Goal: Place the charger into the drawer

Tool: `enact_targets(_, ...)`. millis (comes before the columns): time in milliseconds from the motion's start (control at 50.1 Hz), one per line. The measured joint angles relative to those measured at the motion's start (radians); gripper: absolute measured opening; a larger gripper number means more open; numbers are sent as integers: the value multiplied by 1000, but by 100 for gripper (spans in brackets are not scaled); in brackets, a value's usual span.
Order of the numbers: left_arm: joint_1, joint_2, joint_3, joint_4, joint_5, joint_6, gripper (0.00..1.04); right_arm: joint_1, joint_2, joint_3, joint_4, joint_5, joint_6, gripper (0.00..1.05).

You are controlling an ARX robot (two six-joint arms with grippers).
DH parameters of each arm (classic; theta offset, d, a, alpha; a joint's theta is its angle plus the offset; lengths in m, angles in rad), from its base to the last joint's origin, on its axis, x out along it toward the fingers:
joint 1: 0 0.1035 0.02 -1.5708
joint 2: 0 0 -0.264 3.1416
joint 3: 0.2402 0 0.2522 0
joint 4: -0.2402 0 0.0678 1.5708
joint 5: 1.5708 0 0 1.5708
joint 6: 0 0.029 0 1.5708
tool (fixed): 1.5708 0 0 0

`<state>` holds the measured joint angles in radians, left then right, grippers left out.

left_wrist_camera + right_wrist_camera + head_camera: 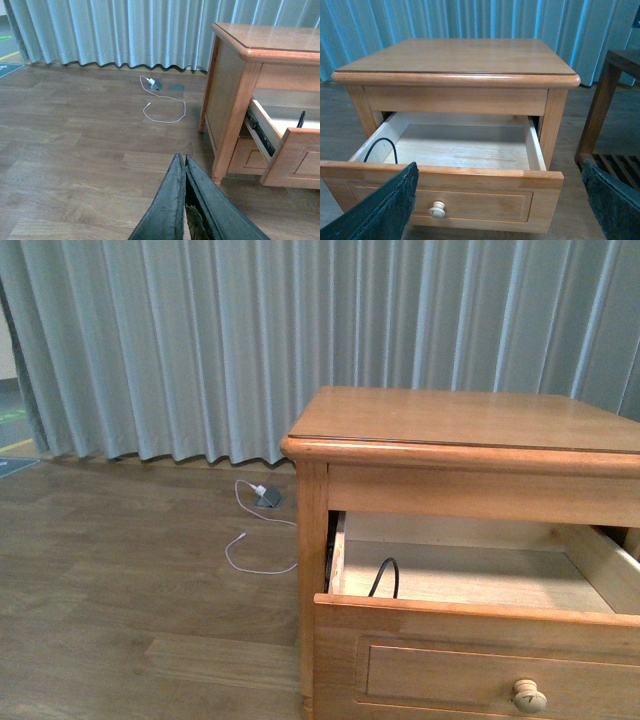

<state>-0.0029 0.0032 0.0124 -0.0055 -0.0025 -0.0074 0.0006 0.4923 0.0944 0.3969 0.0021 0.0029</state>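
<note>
We see the drawer [480, 612] pulled out of the honey-brown nightstand [470, 420], which fills the front view from about three to five o'clock; the pale wood interior is exposed, and the round pale knob [529, 696] sits on the panel front at about five o'clock. Inside the drawer, a thin black loop of the charger [386, 561] rises at its front left corner, toward seven o'clock of the interior, just behind the front panel; the panel hides the white cube itself, so we cannot tell how it lies. The rest of the drawer floor shows bare wood in the right wrist view.

Beyond the nightstand's far left leg, a thin white cable [262, 540] curls over the wooden floor [120, 570] toward ten o'clock, ending in a small grey-white adapter [266, 497] near the foot of the grey curtain [300, 330]; it lies well apart from the drawer.

The left gripper [184, 159] hangs above the floor beside the nightstand, its two dark fingers pressed together with nothing between them. The right gripper [499, 170] faces the drawer front with its fingers [395, 200] spread wide apart and empty. In the right wrist view, a dark slatted stand [615, 65] shows beside the nightstand.
</note>
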Motion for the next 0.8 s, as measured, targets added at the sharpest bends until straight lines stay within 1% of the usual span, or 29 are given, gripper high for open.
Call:
enact_targets(80, 0, 0, 0, 0, 0, 0, 4, 0, 0, 0, 0, 0, 0, 97)
enact_targets(100, 0, 0, 0, 0, 0, -1, 6, 0, 0, 0, 0, 0, 0, 97)
enact_targets(120, 0, 0, 0, 0, 0, 0, 11, 10, 0, 11, -45, 34, -13, 97)
enact_targets(140, 0, 0, 0, 0, 0, 0, 16, 24, 5, 37, -137, 85, -39, 97)
enact_targets(160, 0, 0, 0, 0, 0, 0, 22, 32, 16, 63, -217, 106, -54, 97)
enact_targets(180, 0, 0, 0, 0, 0, 0, 25, 37, 29, 79, -267, 107, -58, 97)
enact_targets(220, 0, 0, 0, 0, 0, 0, 36, 43, 89, 117, -369, 84, -69, 97)
enact_targets(259, 0, 0, 0, 0, 0, 0, 43, 44, 145, 136, -399, 57, -73, 97)
enact_targets(359, 0, 0, 0, 0, 0, 0, 61, 55, 316, 194, -406, -2, -78, 97)
enact_targets(459, 0, 0, 0, 0, 0, 0, 77, 82, 470, 269, -386, -35, -66, 97)
enact_targets(599, 0, 0, 0, 0, 0, 0, 101, 140, 710, 389, -309, -47, -41, 97)
enact_targets(639, 0, 0, 0, 0, 0, 1, 98, 159, 812, 434, -270, -40, -29, 97)
enact_targets(798, 0, 0, 0, 0, 0, 1, 99, 193, 1044, 535, -218, -5, 21, 97)
